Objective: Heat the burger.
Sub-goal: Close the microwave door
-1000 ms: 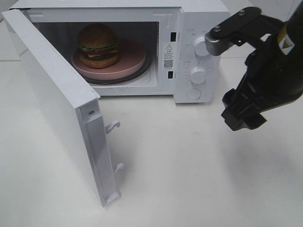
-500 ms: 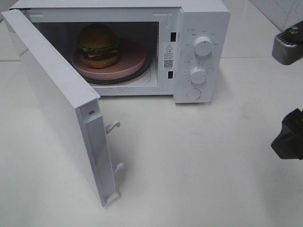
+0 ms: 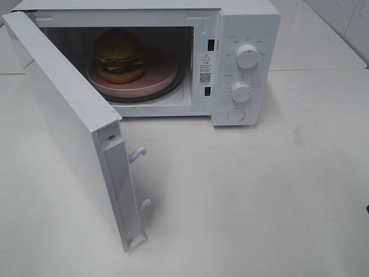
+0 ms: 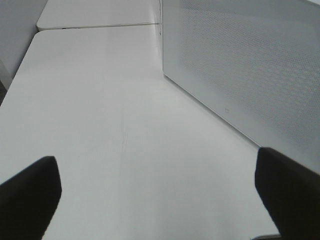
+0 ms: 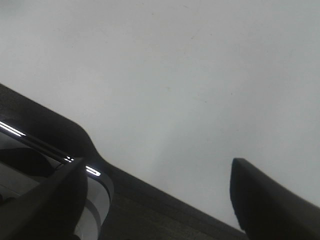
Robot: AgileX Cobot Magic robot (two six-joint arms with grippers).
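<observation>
Burger (image 3: 119, 55) on pink plate (image 3: 164, 75) inside open microwave (image 3: 253, 23), well apart from both wide, empty jaws.

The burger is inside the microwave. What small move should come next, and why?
Probably the left gripper should push the door shut: the burger sits on the plate inside the microwave, the door stands wide open, and its outer face is beside the open left jaws.

- A flat white worktop (image 4: 95, 110) fills most of the view.
- A big white panel (image 4: 250, 65) with tiny dots stands close by.
- The black end effector (image 4: 160, 200) is spread wide, holding nothing.
</observation>
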